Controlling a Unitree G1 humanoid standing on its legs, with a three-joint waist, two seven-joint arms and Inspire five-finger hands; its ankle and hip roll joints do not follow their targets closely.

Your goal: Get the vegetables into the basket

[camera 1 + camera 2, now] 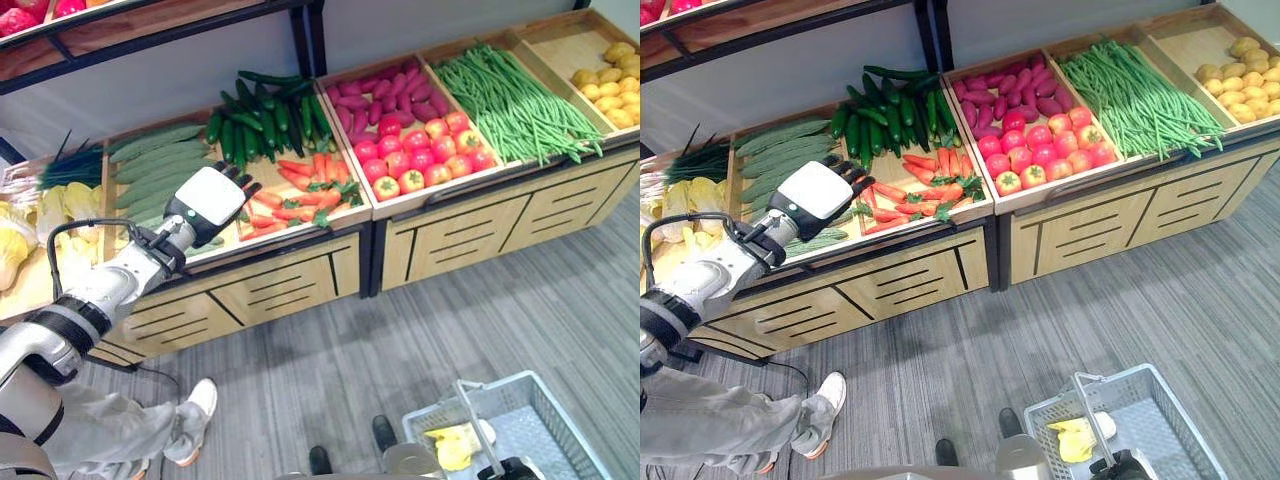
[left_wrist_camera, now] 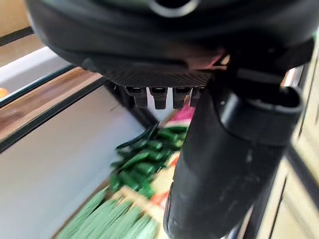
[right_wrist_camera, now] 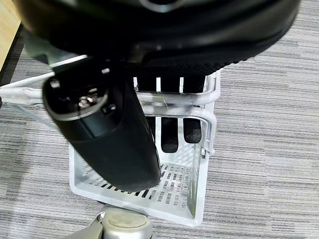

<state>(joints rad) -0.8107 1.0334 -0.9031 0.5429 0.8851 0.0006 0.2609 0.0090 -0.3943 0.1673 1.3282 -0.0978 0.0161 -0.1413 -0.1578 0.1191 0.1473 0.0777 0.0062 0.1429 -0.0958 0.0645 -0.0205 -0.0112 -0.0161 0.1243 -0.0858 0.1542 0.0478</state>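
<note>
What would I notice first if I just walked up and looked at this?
Probably the bright red tomatoes in the middle of the long wooden stand, with green beans beside them. Next comes the left robot hand, hanging over the bin of orange carrots and dark cucumbers. Down on the grey floor, the right robot hand is curled round the handle of a pale basket.

A grey striped carpet floor (image 1: 470, 330) runs in front of a long wooden bench (image 1: 450, 235) with slatted front panels. Behind it stands a pale wall (image 1: 150, 75), crossed by a wooden shelf (image 1: 150, 25) on a dark frame.
</note>
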